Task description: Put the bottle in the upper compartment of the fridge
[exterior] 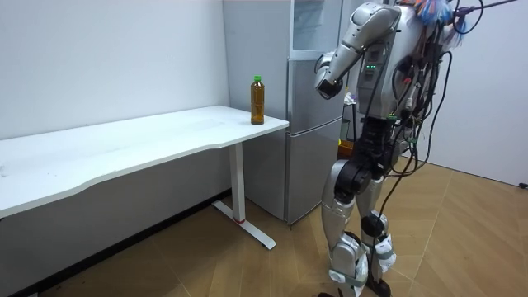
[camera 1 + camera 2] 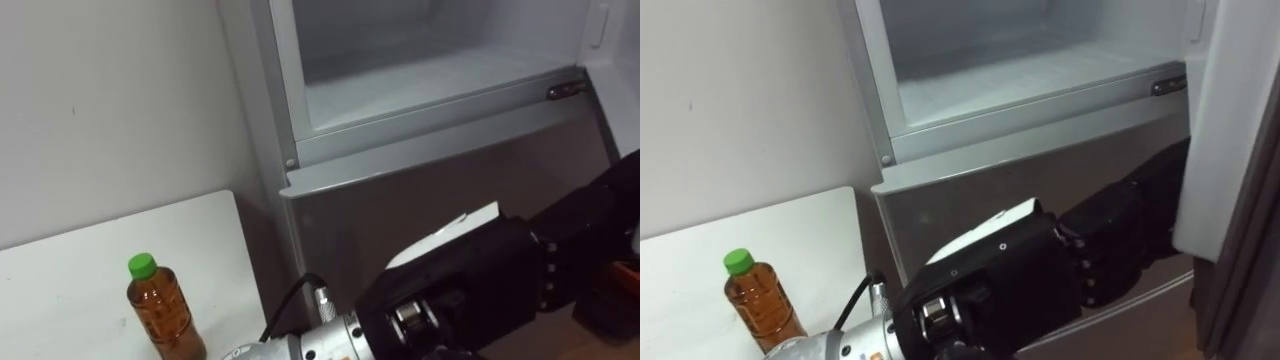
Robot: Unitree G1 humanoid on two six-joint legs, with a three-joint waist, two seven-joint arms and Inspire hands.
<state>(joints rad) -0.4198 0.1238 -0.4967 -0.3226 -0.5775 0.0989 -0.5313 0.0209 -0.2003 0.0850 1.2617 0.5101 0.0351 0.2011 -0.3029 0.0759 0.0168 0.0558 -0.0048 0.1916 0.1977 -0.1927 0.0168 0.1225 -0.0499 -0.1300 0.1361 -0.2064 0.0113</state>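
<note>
Nearest, the left hand (image 2: pixel 1012 268) hangs in front of the fridge's closed lower door (image 2: pixel 400 190), its fingers (image 2: pixel 1110 250) stretched out loosely and holding nothing. To its left, the bottle (image 2: pixel 165 312) stands upright on the white surface (image 2: pixel 60 270), near that surface's right edge and well apart from the hand. It has a green cap and brown liquid up to its neck. Farther off and above the lower door, the upper fridge compartment (image 2: pixel 420 70) is open, its pale floor and back wall in plain sight, with its door (image 2: pixel 1230 130) swung out to the right.
</note>
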